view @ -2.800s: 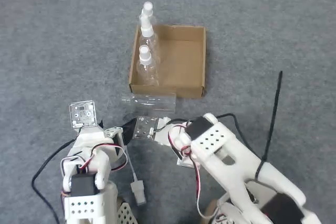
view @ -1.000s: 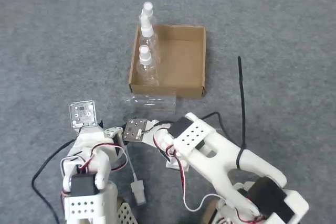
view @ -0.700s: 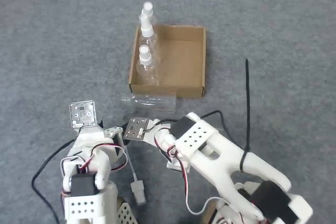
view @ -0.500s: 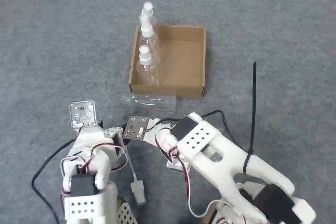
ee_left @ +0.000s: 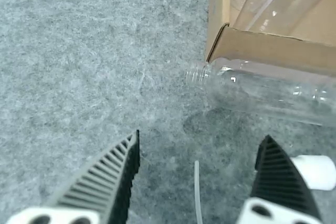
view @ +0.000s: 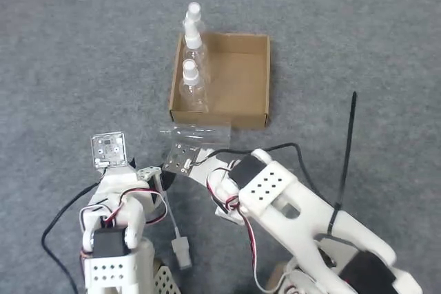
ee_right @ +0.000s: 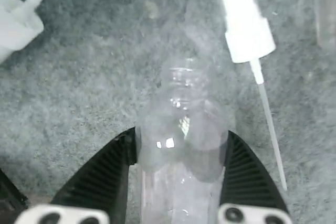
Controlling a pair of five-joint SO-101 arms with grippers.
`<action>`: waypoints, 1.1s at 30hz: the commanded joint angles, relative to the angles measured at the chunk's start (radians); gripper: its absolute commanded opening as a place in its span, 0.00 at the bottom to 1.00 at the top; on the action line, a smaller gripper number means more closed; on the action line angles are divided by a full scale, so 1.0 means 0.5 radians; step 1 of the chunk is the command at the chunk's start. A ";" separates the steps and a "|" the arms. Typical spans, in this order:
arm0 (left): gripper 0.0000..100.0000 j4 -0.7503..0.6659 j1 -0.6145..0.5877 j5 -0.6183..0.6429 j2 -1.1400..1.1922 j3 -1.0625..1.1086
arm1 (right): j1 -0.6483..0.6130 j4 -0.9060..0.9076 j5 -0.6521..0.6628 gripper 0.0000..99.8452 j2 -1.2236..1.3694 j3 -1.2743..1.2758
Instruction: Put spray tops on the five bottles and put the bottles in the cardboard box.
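In the right wrist view, a clear held bottle (ee_right: 181, 108), uncapped, is seen gripped between the right jaws, its open neck pointing away from the camera over the grey table (ee_right: 94, 77). In the high view this grasp is hidden beneath the wrist. A loose spray top (ee_right: 245, 38) with its thin tube is also seen there, lying on the table just beside the bottle's neck. A second white piece (ee_right: 18, 22) is cut off at the edge and cannot be identified.

In the left wrist view, the left jaws are shown spread wide with nothing between them, held over the table short of a lying bottle (ee_left: 262, 93). Its bare neck is seen just beside the front corner of the cardboard box (ee_left: 252, 45).

From the high view, three capped bottles (view: 193, 87) are counted in a row along the box's left wall. Two are standing inside. Whether the farthest is inside or just behind the back corner cannot be told. Two uncapped bottles are counted, one held and one lying, which gives five in all.

The left arm (view: 114, 232) is folded back at the near edge. The right arm (view: 289, 204) is stretched diagonally from the near right corner, its wrist just short of the lying bottle.
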 commanded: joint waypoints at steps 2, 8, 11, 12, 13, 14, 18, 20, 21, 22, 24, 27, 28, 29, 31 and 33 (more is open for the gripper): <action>0.33 0.009 -0.012 -0.021 -0.025 -0.026 | -0.008 0.020 -0.046 0.13 -0.146 -0.110; 0.33 0.009 -0.012 -0.021 -0.025 -0.026 | -0.008 0.020 -0.083 0.13 -0.210 -0.107; 0.33 0.009 -0.012 -0.021 -0.025 -0.026 | -0.008 0.011 -0.083 0.13 -0.259 -0.080; 0.33 0.009 -0.012 -0.021 -0.025 -0.026 | -0.008 0.002 -0.083 0.13 -0.284 -0.064; 0.33 0.009 -0.012 -0.021 -0.025 -0.026 | -0.008 0.002 -0.083 0.13 -0.305 -0.055; 0.33 0.009 -0.012 -0.021 -0.025 -0.026 | -0.008 0.002 -0.083 0.13 -0.333 -0.049; 0.33 0.009 -0.012 -0.021 -0.025 -0.026 | -0.008 0.002 -0.083 0.13 -0.468 0.000; 0.33 0.009 -0.012 -0.021 -0.025 -0.026 | -0.008 -0.002 -0.086 0.13 -0.548 0.028; 0.33 0.009 -0.012 -0.021 -0.025 -0.026 | -0.008 -0.002 -0.086 0.13 -0.588 0.043; 0.33 0.009 -0.012 -0.021 -0.025 -0.026 | -0.008 -0.002 -0.086 0.13 -0.631 0.058; 0.33 0.009 -0.012 -0.021 -0.025 -0.026 | -0.008 -0.002 -0.086 0.13 -0.710 0.083; 0.33 0.009 -0.012 -0.021 -0.025 -0.026 | -0.005 -0.002 -0.086 0.13 -0.815 0.120; 0.33 0.009 -0.012 -0.021 -0.025 -0.026 | -0.005 -0.002 -0.086 0.13 -0.842 0.129; 0.33 0.009 -0.012 -0.021 -0.025 -0.026 | -0.005 -0.002 -0.086 0.13 -0.870 0.138; 0.33 0.009 -0.012 -0.021 -0.025 -0.026 | -0.005 -0.017 -0.086 0.13 -0.913 0.160; 0.33 0.009 -0.012 -0.021 -0.025 -0.026 | -0.005 -0.060 -0.086 0.13 -0.959 0.203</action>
